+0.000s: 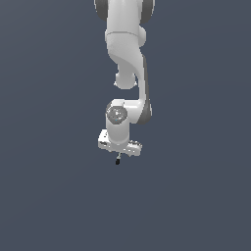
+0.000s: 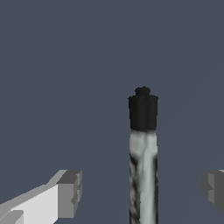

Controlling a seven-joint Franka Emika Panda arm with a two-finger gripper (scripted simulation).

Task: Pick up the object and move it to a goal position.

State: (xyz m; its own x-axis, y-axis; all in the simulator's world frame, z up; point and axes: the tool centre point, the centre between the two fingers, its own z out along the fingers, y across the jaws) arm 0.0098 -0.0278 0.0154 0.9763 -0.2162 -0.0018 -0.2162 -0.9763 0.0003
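Note:
The object is a tiny thin stick with a pale grey shaft and a black tip. It shows just under the white gripper in the exterior view. In the wrist view the stick stands between the two fingers, black tip pointing away from the camera. The gripper is open. Its grey fingertips sit wide apart on either side of the shaft, and neither touches it. The stick's near end is cut off by the frame edge.
The white arm comes down from the top of the exterior view. Around it is a plain dark grey-blue surface with no other objects, edges or goal marker showing.

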